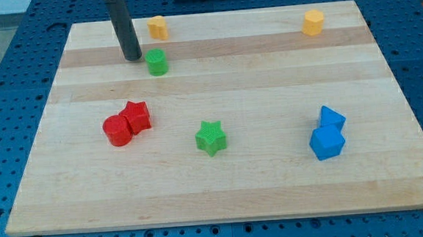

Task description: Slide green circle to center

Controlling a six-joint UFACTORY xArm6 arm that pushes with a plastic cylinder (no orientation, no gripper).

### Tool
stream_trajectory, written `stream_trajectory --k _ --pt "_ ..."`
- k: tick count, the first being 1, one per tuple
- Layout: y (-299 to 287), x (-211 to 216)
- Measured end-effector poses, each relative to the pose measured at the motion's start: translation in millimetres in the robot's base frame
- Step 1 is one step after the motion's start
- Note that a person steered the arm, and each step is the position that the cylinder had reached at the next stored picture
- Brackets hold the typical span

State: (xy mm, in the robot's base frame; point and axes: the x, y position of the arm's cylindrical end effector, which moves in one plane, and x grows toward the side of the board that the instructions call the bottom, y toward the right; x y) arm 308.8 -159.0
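The green circle (156,62) sits on the wooden board (223,191) near the view's top left. My tip (133,58) rests on the board just left of the green circle and slightly above it, with a small gap between them. The dark rod rises from there out of the view's top.
A green star (210,138) lies near the board's middle. A red circle (116,130) touches a red block (137,116) at the left. Two blue blocks (327,134) sit together at the right. Two yellow blocks lie at the top, one (157,27) near the rod and one (312,22) at the right.
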Motion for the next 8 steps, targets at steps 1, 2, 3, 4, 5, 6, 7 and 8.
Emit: stream_trajectory --k 1,2,3,4,5,6,7,8 --pt "0.0 12.7" --pt "0.0 14.0" --pt "0.0 22.2" --pt "1.2 23.1" --pt "19.3 11.2" --pt "42.1 12.0" --pt "60.3 20.6" --pt "75.1 20.6"
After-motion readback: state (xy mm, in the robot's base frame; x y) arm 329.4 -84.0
